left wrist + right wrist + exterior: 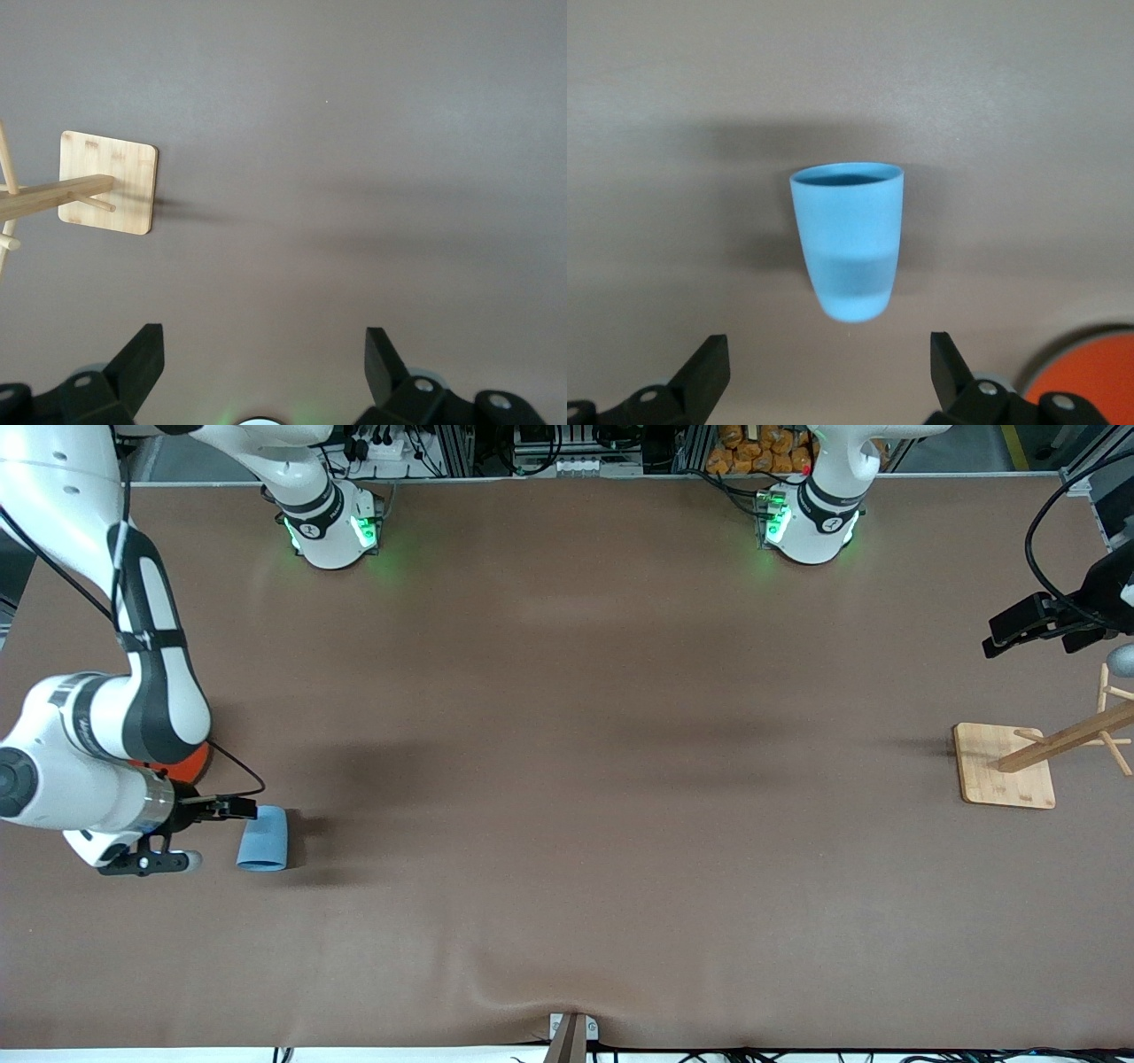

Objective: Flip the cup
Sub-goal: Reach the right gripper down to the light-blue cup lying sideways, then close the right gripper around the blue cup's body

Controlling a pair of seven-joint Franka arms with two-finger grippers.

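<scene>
Brown cloth covers the wide table [567, 779], and the small light blue tapered plastic cup [263, 839] lies on its side on it, close to the right arm's end. In the right wrist view the cup [849, 239] shows a darker blue inside at its wide mouth, and its narrow closed base points toward the gripper's fingers.

Right gripper [213, 833] is low beside the cup, with its 2 black fingers [704, 372] spread wide apart. The cup lies in line with the gap between them, but the fingers do not touch it and they hold nothing.

Just beside the right arm's wrist, a large orange can [182, 764] stands on the table, mostly hidden by the arm; it is farther from the front camera than the cup.

Left gripper [1028, 631] waits up in the air at the left arm's end of the table, near a bamboo rack with a square base and pegs [1010, 766]. Its fingers [142, 363] also stand fully apart and are empty.
</scene>
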